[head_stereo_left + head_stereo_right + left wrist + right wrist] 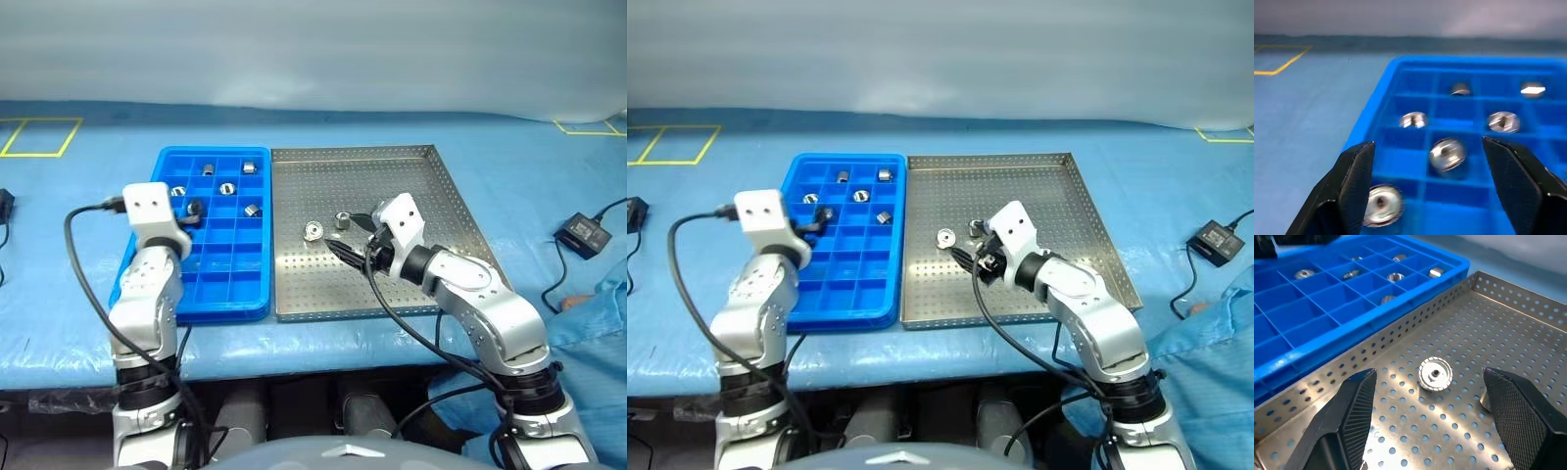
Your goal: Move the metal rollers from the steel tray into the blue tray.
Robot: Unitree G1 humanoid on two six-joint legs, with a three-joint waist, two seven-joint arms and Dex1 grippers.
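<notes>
Left gripper (1427, 191) jaws apart, empty, over bright blue compartmented plastic tray (167, 162); shiny metal rollers (1447, 153) between jaws. Right gripper (1430, 423) jaws apart, empty, above perforated steel tray (1528, 313); ridged roller (1435, 374) between jaws.

The blue tray (217, 294) was bright blue, gridded into squares. The steel tray (411, 176) was silvery, dotted with holes. The rollers (1435, 374) shone silver, one seemingly ridged. The tabletop (78, 215) was blue with yellow lines.
</notes>
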